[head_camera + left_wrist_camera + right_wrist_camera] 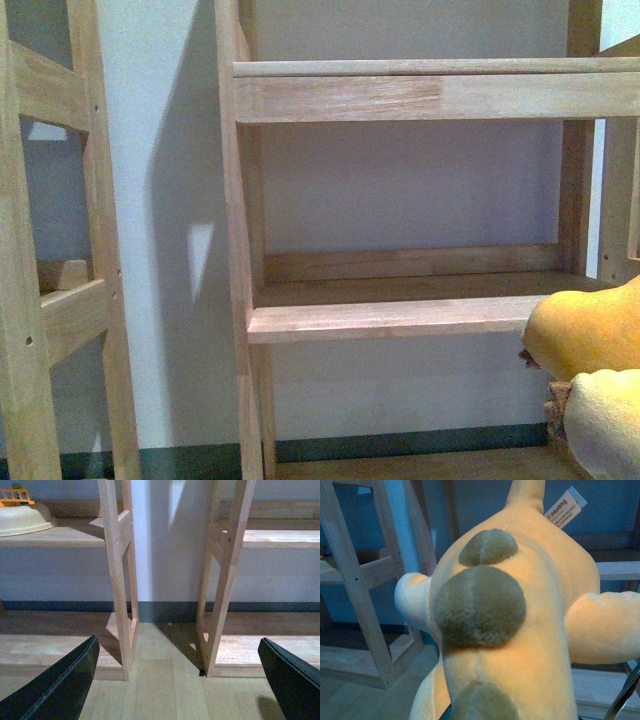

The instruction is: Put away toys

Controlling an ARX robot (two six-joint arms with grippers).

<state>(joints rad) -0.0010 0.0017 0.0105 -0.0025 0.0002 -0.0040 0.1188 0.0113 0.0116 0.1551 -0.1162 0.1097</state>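
Plush [588, 330] hangs just beside the middle shelf [390, 318], not yet on it; placing remains. Left gripper [178, 642] gapes wide, empty; right gripper's jaws are hidden under the plush, so their state cannot be told.

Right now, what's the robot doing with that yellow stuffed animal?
It is putting the plush away. The toy fills the right wrist view, so the right arm seems to hold it up, though that gripper is hidden. In the front view it hangs by the right end of a wooden shelf, not yet on it. The left gripper is open and empty.
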